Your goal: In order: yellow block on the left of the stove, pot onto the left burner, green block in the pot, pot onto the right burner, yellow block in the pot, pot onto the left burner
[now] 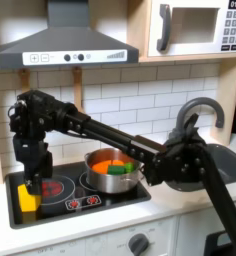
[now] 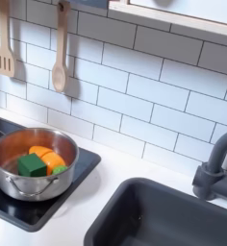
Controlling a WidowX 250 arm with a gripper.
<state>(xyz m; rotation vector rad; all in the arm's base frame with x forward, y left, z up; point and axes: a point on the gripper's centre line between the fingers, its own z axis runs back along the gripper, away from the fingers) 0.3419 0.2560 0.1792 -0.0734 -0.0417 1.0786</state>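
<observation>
Gripper: your gripper [image 1: 32, 180] hangs low over the stove's end at the first exterior view's left, pointing straight down; you cannot tell whether its fingers are parted or closed — they merge with the dark body above the block.
Yellow block: the yellow block [image 1: 28, 198] sits directly under the gripper, on the stove's edge at the first exterior view's left, beside the left burner; contact with the fingers is too fine to judge.
Stove: the stove [image 1: 50, 212] lies flat on the white counter [image 1: 170, 222], glossy black.
Left burner: the left burner [image 1: 53, 187] shows its bright red middle uncovered, just beside the yellow block.
Pot: the pot [image 2: 33, 165] stands on the stove toward the first exterior view's right, over the place of the right burner.
Green block: the green block [image 2: 32, 165] lies inside the pot, touching an orange piece [image 2: 45, 156] behind it.
Surroundings: a dark sink [image 2: 173, 216] and faucet [image 2: 214, 171] — well apart from the pot; two wooden utensils [image 2: 58, 60] hang on the tiled wall.
</observation>
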